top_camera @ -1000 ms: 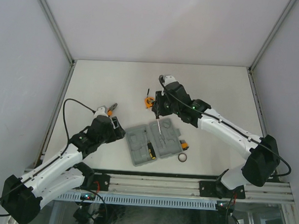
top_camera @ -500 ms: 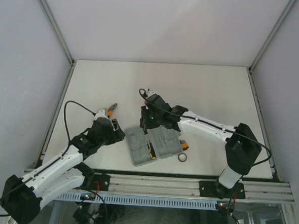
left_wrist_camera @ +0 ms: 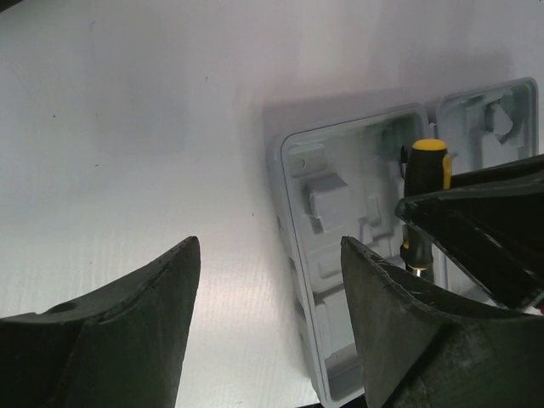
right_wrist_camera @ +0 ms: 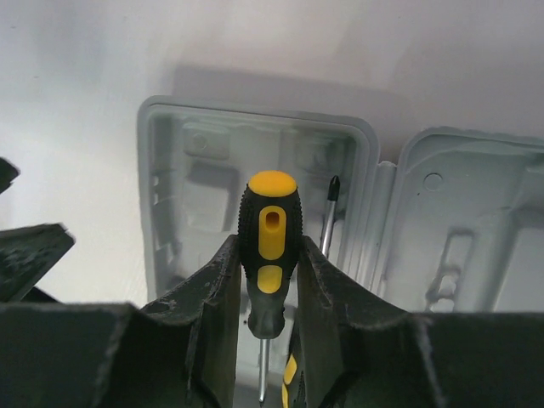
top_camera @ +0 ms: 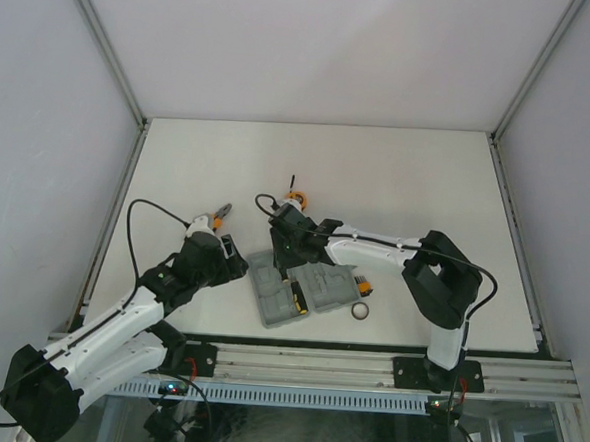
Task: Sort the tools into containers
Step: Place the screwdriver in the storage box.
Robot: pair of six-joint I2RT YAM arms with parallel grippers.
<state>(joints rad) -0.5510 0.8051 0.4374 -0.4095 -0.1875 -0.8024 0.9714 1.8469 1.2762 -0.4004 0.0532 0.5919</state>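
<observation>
Near the bench's front edge, centre: grey case (top_camera: pixel 265 301) lies open, both halves flat.

- Right tool (right_wrist_camera: pixel 269 248): clamped on the handle of a black-and-yellow screwdriver (right_wrist_camera: pixel 270 212), held over the case's left half. The handle end juts past the fingertips.
- Second screwdriver (right_wrist_camera: pixel 327 223) lies in the left half, beside the hinge.
- Left tool (left_wrist_camera: pixel 268 246): jaws wide apart, nothing between them, over bare bench just beside the case's left edge.
- Pliers (top_camera: pixel 216 216) lie behind the left tool.
- Tape measure (top_camera: pixel 296 198) sits behind the case.
- Bit set (top_camera: pixel 364 284) and ring (top_camera: pixel 360 310) lie just right of the case.
</observation>
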